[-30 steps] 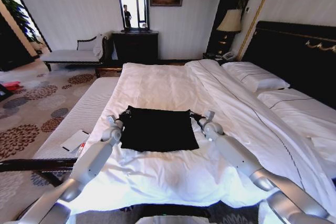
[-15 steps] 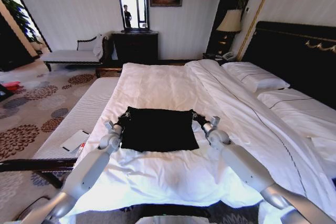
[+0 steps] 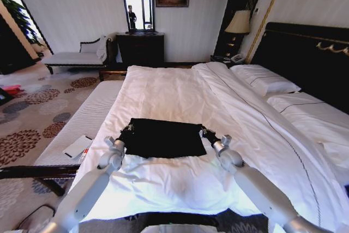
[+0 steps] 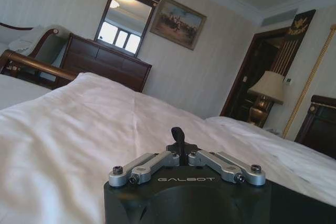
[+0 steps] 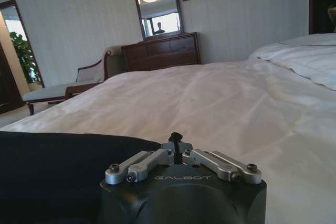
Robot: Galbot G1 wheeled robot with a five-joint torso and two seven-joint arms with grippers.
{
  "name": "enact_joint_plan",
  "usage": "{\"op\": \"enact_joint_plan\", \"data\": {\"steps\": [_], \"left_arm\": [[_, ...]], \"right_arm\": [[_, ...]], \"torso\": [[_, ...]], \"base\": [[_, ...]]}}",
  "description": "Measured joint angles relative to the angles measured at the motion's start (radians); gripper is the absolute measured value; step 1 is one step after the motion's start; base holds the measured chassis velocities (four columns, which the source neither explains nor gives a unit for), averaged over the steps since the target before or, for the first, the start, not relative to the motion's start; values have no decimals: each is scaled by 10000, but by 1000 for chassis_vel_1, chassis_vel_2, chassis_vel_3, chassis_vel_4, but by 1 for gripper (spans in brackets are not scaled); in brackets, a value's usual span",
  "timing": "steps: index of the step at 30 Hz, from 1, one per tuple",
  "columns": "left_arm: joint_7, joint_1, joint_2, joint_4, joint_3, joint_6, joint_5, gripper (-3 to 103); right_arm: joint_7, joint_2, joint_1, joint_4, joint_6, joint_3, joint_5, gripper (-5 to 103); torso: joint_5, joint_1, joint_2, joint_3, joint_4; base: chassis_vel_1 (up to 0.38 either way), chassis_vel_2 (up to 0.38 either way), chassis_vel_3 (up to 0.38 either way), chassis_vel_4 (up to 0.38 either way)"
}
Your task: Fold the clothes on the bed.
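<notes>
The clothes (image 3: pixel 163 139), one black garment, lie flat on the white bed (image 3: pixel 174 88) near its foot. My left gripper (image 3: pixel 124 132) is at the garment's far left corner and my right gripper (image 3: pixel 205 133) at its far right corner. Both look shut on the fabric's edge. In the left wrist view the left gripper (image 4: pixel 178 134) has its fingertips pressed together over the duvet. The right wrist view shows the right gripper (image 5: pixel 176 138) closed the same way, with the black cloth (image 5: pixel 58 171) spreading out beside it.
A striped bench (image 3: pixel 82 121) with a white card (image 3: pixel 78 146) runs along the bed's left side. Pillows (image 3: pixel 265 82) and the dark headboard (image 3: pixel 305 53) are at the right. A chaise (image 3: pixel 76 57), dresser (image 3: pixel 140 47) and lamp (image 3: pixel 239 23) stand by the far wall.
Both grippers have drawn back toward me, bringing the garment's far edge with them. The black shape is now shorter front to back, while its near edge has stayed put.
</notes>
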Motion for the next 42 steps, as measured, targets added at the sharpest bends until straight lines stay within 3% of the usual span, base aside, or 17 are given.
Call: {"op": "enact_joint_plan", "data": {"steps": [5,14,28,33,34,35,37,41,42], "left_arm": [[-10,632,192,-515,-372,-28,-1,2],[34,1829,449,-1337,-1051,-98,44,2],[129,2953,317,-1296,-1243,-385,794,2],[29,2928,305,-1223,-1255,-380,1046,-1],[8,2926,319,-1235,-1292,-354,1089,2],[-21,2940,332,-1306,-1377,-308,1148,7],[-31,2967,338,-1384,-1449,-290,1199,7],[-29,3375,352,-1940,-2128,-315,1812,28],[-29,3375,352,-1940,-2128,-315,1812,28]], "right_arm": [[88,-204,-609,739,0,189,-174,0],[112,-463,-2026,1767,116,461,-836,2],[84,-221,-2597,1432,261,382,-1360,8],[151,-269,-2958,1613,251,515,-1495,22],[172,-295,-3082,1697,248,563,-1565,22],[224,-339,-3294,1859,238,659,-1623,33],[278,-367,-3452,1993,231,766,-1642,33],[461,-505,-4215,2771,204,1723,-1708,54],[461,-505,-4215,2771,204,1723,-1708,54]], "torso": [[0,1,0,0,-2],[1,1,0,0,-1],[0,2,0,0,2],[0,2,0,0,-1],[0,2,-1,1,-2],[0,3,-1,1,-2],[0,3,-1,1,-2],[0,2,-1,0,-3],[0,2,-1,0,-3]], "base": [[0,0,0,0],[0,0,0,0],[0,0,0,0],[0,0,0,0],[0,0,0,0],[0,0,0,0],[0,0,0,0],[0,0,0,0],[0,0,0,0]]}}
